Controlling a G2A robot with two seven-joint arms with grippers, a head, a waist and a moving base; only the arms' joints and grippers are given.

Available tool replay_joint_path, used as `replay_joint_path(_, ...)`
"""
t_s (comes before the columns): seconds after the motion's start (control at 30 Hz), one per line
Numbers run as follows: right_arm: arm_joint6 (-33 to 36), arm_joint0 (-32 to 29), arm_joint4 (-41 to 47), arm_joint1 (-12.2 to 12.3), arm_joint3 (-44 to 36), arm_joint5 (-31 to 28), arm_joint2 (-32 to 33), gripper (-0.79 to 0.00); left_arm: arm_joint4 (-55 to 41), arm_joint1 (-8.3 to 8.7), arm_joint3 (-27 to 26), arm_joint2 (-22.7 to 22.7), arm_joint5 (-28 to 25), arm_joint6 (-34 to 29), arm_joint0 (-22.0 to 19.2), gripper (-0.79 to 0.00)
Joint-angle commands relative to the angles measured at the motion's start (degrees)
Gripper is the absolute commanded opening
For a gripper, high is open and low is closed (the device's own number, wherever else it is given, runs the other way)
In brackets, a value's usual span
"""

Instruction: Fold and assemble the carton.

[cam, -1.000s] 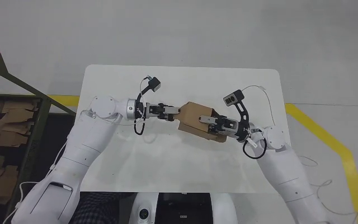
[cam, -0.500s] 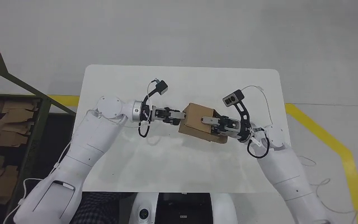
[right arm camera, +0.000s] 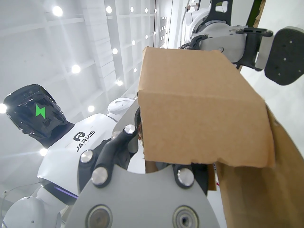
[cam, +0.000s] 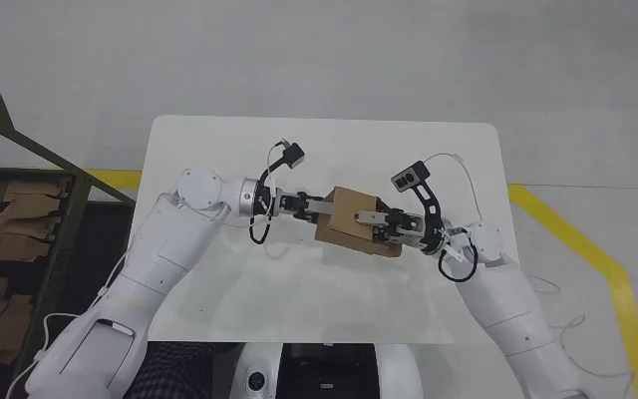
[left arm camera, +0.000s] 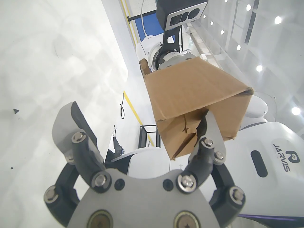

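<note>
Left wrist view: the left gripper (left arm camera: 139, 113) has its fingers spread wide and holds nothing between them. One dark-padded finger (left arm camera: 78, 122) stands free, apart from the carton, with the white table (left arm camera: 47, 48) behind it. The tip of the other finger (left arm camera: 213, 129) is pushed into a torn seam in the near end of the brown corrugated cardboard carton (left arm camera: 190, 91). That end is partly folded shut, with a ragged flap edge beside the finger.

In the right wrist view, the right gripper (right arm camera: 143, 122) has its fingers drawn close on a wall at the carton's other end. One metal finger (right arm camera: 129, 117) lies against the carton's side edge, while the other is hidden behind a loose flap that hangs from the carton. Past the carton's far end, the left gripper's round dark pad (right arm camera: 282, 55) stands just beside the carton, not touching it.

In the top view the carton lies tilted between the two grippers, one at each end, over the middle of the table. The right gripper's pale finger lies along the carton's upper face. I cannot tell whether the carton's underside touches the table. Well apart from the carton, past the table's edge on the left arm's side, a dark green rack (cam: 40, 214) holds flat brown cardboard pieces. A yellow floor line (cam: 568, 229) runs beyond the carton on the right arm's side.
</note>
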Motion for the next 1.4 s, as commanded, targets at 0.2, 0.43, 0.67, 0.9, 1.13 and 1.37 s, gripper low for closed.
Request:
replay_joint_path(0.2,0.5,0.3,-0.4,-0.1,0.2,0.2,-0.5,-0.785,-0.1,-0.05,-0.2,0.3,-0.1,0.0,-0.3,0.0)
replay_joint_path(0.43,0.9,0.4,-0.2,-0.2,0.3,0.3,-0.5,-0.785,-0.2,-0.01,-0.3,0.2,-0.1,-0.2,-0.5,0.0)
replay_joint_path(0.67,1.1,0.3,-0.2,0.0,1.2,-0.1,1.0,-0.785,-0.7,0.73,0.0,-2.5,-1.2,0.4,1.0,0.0)
replay_joint_path(0.9,1.6,0.3,-2.3,0.5,1.7,0.3,2.4,-0.785,0.2,1.79,-2.2,-6.4,-3.7,2.9,3.9,0.0)
replay_joint_path(1.13,2.0,1.3,-2.6,0.8,2.8,3.8,3.2,-0.785,6.9,2.34,-5.7,-10.0,-15.4,12.3,7.1,0.0)
replay_joint_path(1.37,3.8,2.7,-0.6,1.0,4.4,10.0,3.5,-0.785,21.1,2.57,-9.9,-12.7,-29.0,22.6,9.5,0.0)
